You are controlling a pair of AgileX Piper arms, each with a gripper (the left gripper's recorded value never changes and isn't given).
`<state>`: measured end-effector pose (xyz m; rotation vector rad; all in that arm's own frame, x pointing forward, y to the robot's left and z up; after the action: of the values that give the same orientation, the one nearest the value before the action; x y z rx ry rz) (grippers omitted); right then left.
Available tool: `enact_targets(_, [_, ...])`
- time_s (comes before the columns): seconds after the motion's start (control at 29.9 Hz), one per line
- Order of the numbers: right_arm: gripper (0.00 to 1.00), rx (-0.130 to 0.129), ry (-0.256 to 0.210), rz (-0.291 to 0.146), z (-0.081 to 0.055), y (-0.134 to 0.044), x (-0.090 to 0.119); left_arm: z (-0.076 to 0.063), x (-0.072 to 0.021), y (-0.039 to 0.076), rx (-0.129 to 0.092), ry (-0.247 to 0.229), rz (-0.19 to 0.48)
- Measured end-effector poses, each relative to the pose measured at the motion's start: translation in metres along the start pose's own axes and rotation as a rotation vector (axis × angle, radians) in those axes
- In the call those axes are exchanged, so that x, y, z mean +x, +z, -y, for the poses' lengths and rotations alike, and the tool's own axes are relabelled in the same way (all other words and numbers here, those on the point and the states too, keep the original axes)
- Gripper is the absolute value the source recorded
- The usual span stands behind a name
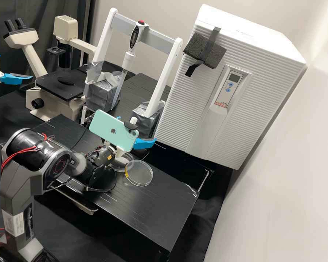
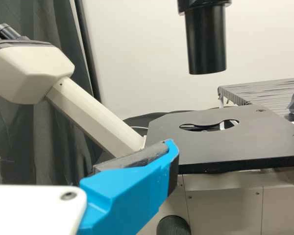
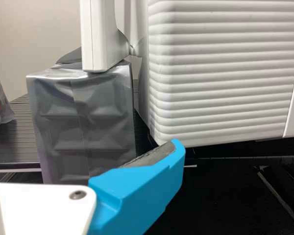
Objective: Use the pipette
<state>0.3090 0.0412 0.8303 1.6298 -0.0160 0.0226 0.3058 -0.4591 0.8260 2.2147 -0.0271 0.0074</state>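
The pipette hangs upright on a white stand, its tip pointing down beside the left taped base. My right gripper is open, low over the bench, just in front of the stand's right taped base. Its blue finger has nothing against its pad. A clear petri dish lies on the black bench plate just this side of it. My left gripper is open at the far left, next to the microscope, with its blue finger level with the microscope stage.
A microscope stands at the back left. A big white ribbed machine fills the right side, close beside the right taped base. A mint phone is mounted on the right arm. The black bench plate ends near the front.
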Motion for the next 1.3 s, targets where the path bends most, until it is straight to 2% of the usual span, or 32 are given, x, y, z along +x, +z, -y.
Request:
enact_targets(0.3, [1.0,0.0,0.0,0.0,0.0,0.0,0.0,0.0,0.0,0.0,0.0,0.0,0.0])
enact_targets(0.43, [1.0,0.0,0.0,0.0,0.0,0.0,0.0,0.0,-0.0024,0.007,-0.001,0.0,0.022])
enact_targets(0.5, [1.0,0.0,0.0,0.0,0.0,0.0,0.0,-0.004,-0.0063,0.014,0.003,0.009,0.052])
enact_targets(0.57, [1.0,0.0,0.0,0.0,0.0,0.0,0.0,-0.008,-0.0112,0.023,-0.005,0.02,0.089])
enact_targets(0.7, [1.0,0.0,0.0,0.0,0.0,0.0,0.0,-0.02,-0.0227,0.048,-0.002,0.058,0.195])
enact_targets(0.8, [1.0,0.0,0.0,0.0,0.0,0.0,0.0,-0.027,-0.0304,0.067,-0.009,0.082,0.266])
enact_targets(1.0, [1.0,0.0,0.0,0.0,0.0,0.0,0.0,-0.028,-0.0447,0.104,-0.018,0.092,0.412])
enact_targets(1.04, [1.0,0.0,0.0,0.0,0.0,0.0,0.0,-0.027,-0.0465,0.109,-0.016,0.09,0.429])
enact_targets(1.07, [1.0,0.0,0.0,0.0,0.0,0.0,0.0,-0.026,-0.0492,0.115,-0.001,0.091,0.452])
enact_targets(1.24, [1.0,0.0,0.0,0.0,0.0,0.0,0.0,-0.024,-0.0565,0.135,0.035,0.097,0.525])
enact_targets(1.3, [1.0,0.0,0.0,0.0,0.0,0.0,0.0,-0.021,-0.0577,0.142,0.038,0.089,0.545])
